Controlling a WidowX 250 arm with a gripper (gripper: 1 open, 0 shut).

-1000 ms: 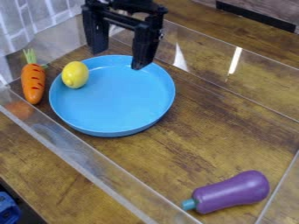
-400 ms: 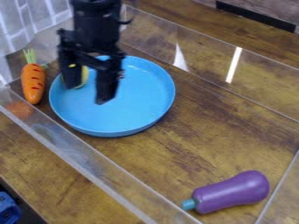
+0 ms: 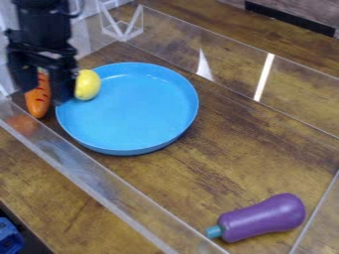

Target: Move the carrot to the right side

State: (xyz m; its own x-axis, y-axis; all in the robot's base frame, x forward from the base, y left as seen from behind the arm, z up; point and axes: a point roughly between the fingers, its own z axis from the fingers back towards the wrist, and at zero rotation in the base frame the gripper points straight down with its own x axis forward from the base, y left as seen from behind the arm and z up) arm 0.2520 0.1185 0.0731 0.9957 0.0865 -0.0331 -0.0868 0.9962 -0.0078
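Counter: I see dark wood planks inside clear plastic walls.
End effector: black, fingers spread apart, straddling the carrot.
Carrot: small orange toy, far left, beside the round blue plate.

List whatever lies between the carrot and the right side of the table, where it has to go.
The carrot sits at the far left under the open hand. The lemon and the blue plate lie directly right of it; the eggplant lies nearer the front.
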